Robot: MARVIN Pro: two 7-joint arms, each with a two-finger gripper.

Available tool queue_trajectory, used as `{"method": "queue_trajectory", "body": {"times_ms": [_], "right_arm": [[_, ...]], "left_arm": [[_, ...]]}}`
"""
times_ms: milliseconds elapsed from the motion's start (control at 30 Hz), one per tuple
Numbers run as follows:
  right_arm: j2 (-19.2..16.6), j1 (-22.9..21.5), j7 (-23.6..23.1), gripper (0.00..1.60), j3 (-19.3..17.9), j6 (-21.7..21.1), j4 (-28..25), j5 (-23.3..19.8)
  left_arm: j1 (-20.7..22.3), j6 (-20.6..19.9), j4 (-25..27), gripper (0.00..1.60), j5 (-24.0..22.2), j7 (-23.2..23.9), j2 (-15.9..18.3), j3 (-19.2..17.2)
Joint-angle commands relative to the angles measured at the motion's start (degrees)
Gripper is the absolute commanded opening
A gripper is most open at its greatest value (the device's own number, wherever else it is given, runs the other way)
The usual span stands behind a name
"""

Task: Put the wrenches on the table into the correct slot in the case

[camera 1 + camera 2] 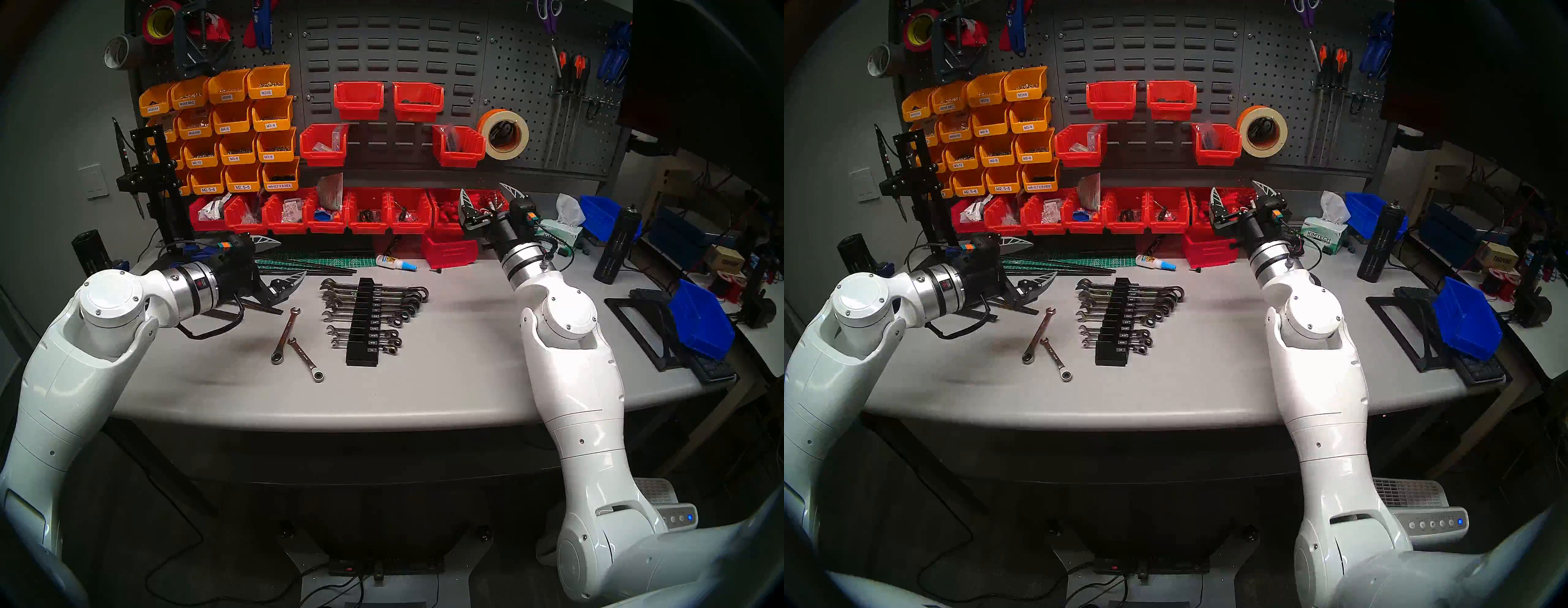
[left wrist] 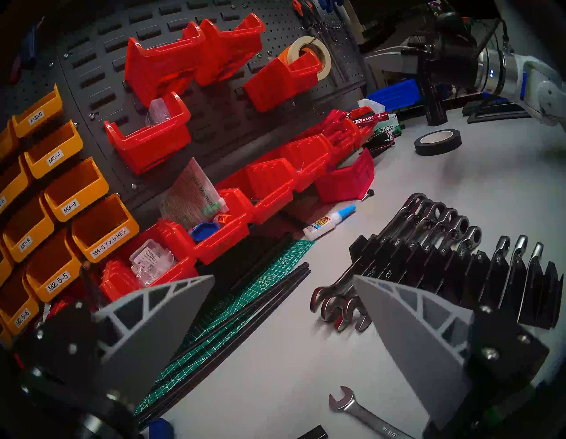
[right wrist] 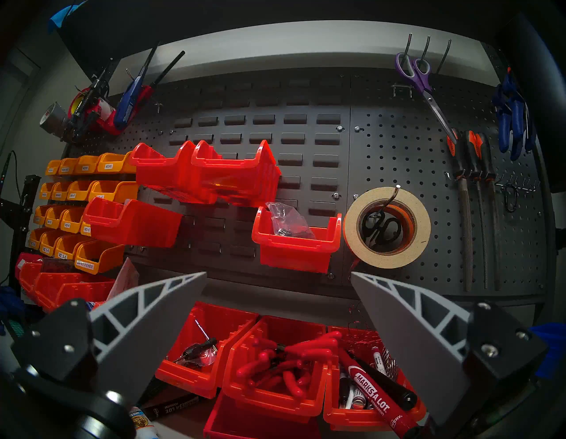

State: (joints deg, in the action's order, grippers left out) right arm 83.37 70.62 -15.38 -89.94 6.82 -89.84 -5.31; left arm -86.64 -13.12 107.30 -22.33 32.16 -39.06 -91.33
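Observation:
Two chrome wrenches lie loose on the grey table, left of the case and touching in a V. The longer wrench has its open jaw pointing away from me. The shorter wrench has its ring toward the front edge. The black stepped case holds several wrenches and has some bare slots. My left gripper is open and empty, hovering behind and left of the loose wrenches. In the left wrist view, the longer wrench's jaw shows below the fingers. My right gripper is open and empty, raised at the back right.
A glue bottle, a green cutting mat and a loose red bin lie behind the case. A row of red bins lines the back. A black tape roll, a black cylinder and a blue bin are at the right.

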Motion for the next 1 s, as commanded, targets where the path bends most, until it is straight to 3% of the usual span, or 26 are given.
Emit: {"method": "queue_trajectory", "body": {"times_ms": [0, 400, 567, 967], "right_arm": [[0.02, -1.61, -0.14, 1.60, 0.13, 0.31, -1.85, -0.01], [0.01, -1.61, -0.13, 1.60, 0.13, 0.31, -1.85, -0.01], [0.01, -1.61, -0.13, 1.60, 0.14, 0.33, -1.83, -0.02], [0.01, -1.61, -0.12, 1.60, 0.14, 0.34, -1.82, -0.03]], "left_arm": [[-1.74, -1.93, 2.44, 1.60, 1.25, 0.98, 3.96, -2.37], [-2.03, -8.88, 5.09, 1.60, 5.24, 0.10, 4.82, -0.57], [-0.78, -15.65, 6.42, 1.60, 3.97, 2.37, 6.13, 0.48], [0.22, -24.97, 9.78, 1.60, 2.10, 6.21, 8.13, -0.56]]}}
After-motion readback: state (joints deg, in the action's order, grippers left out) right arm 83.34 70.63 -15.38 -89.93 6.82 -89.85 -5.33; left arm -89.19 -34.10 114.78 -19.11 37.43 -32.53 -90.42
